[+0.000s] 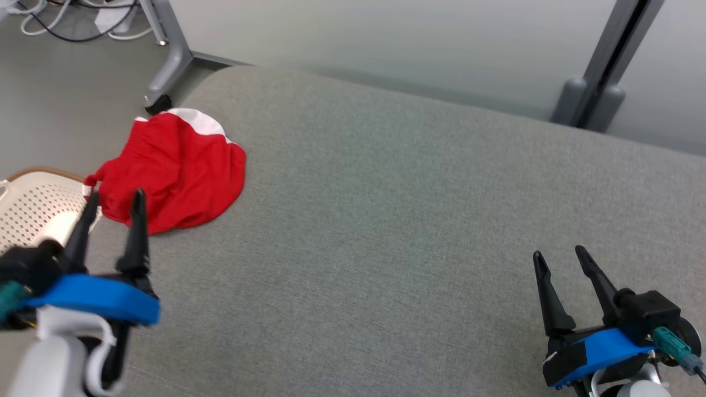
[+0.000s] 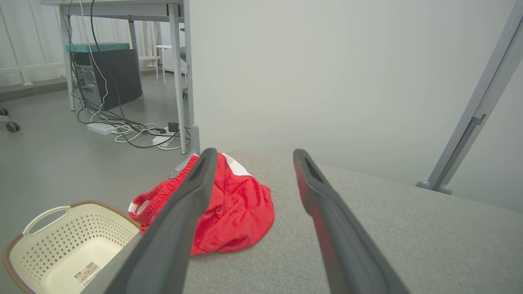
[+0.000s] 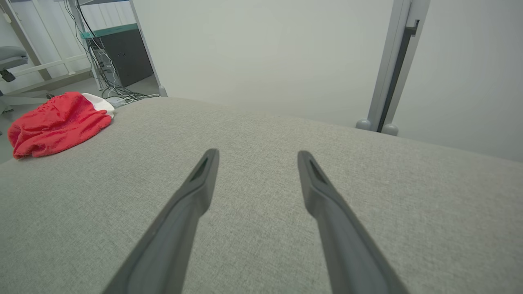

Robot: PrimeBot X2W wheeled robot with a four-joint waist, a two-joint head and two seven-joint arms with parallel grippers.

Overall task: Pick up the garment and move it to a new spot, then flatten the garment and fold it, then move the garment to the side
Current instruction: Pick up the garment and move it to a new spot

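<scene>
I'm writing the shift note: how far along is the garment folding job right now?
Nothing looks done: the red garment lies crumpled at the left edge of the grey surface. In hand: the open left gripper is near it, holding nothing; the right gripper hangs open. Left: pickup, moving, flattening, folding, setting aside.

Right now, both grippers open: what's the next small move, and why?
Probably ease the left gripper forward and down onto the red garment. Its open fingers point at the crumpled heap near the left edge of the grey cushion, while the right gripper sits far across.
</scene>
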